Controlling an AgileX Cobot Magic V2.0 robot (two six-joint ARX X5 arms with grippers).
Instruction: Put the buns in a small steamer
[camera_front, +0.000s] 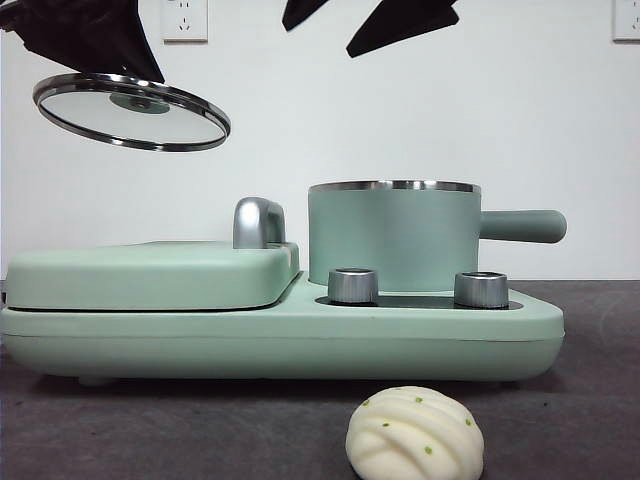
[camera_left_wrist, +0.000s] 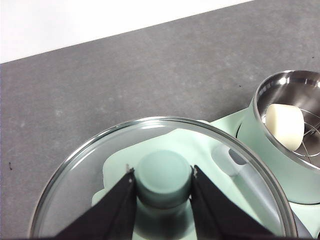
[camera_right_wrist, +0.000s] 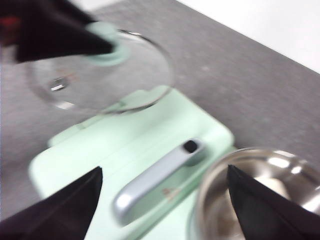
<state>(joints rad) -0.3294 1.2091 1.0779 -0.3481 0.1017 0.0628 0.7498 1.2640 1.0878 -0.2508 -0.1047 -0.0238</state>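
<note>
With the lid (camera_front: 132, 110) held by the left end effector (camera_left_wrist: 163, 181), the right end effector (camera_right_wrist: 162, 200), held wide above the steamer (camera_front: 394, 236), is best lowered squarely over the pleated bun (camera_front: 415, 434) on the near bench (camera_front: 150, 430).

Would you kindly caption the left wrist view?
Left hand holds glass lid by its knob; smooth white bun lies in mint-green steamer pot.

The left gripper (camera_left_wrist: 163, 182) hangs raised, its two black fingers (camera_left_wrist: 117, 207) clamped on the lid's knob (camera_left_wrist: 163, 175) between them. The right gripper (camera_right_wrist: 165, 195) hovers high with fingers (camera_right_wrist: 62, 207) spread wide apart, nothing between them.
</note>
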